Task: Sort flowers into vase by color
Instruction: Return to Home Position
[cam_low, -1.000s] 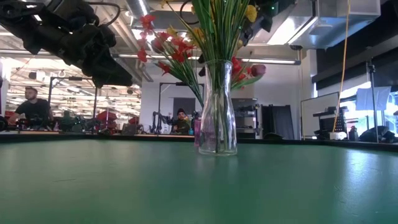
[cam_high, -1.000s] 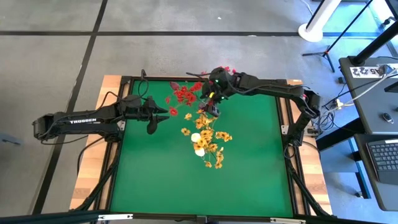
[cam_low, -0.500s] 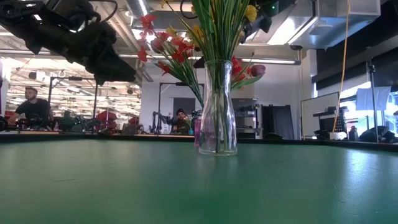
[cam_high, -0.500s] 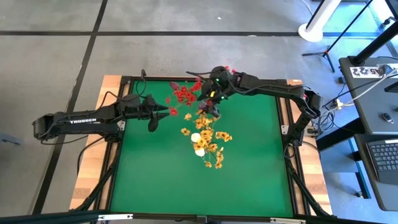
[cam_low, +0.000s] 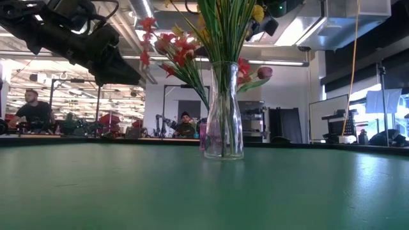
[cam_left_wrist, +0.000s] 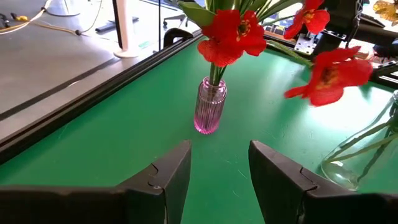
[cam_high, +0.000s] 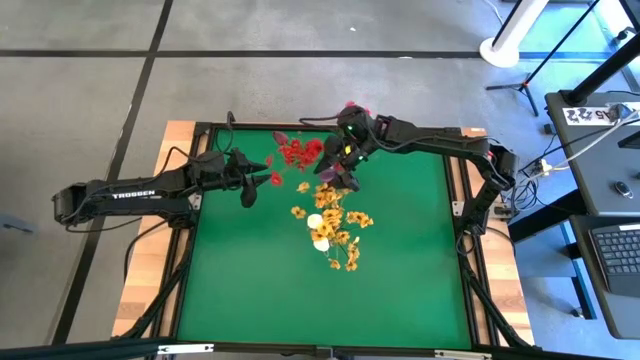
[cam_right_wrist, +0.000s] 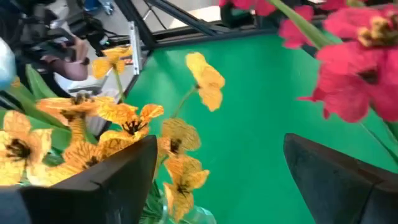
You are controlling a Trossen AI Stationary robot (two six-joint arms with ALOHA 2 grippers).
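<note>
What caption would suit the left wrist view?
Open left gripper facing a pink vase of red flowers on the green table, with a clear vase nearby.

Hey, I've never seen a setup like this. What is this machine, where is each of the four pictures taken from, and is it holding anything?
It is a robot with two dark arms at a green table. One picture looks straight down from above, one looks level across the tabletop, and two come from cameras on the arms' wrists. Each arm ends in a two-finger gripper. The left gripper is open and empty, facing a pink vase of red flowers. The right gripper is also open and empty, just above the yellow flowers, which stand in a clear glass vase.
</note>
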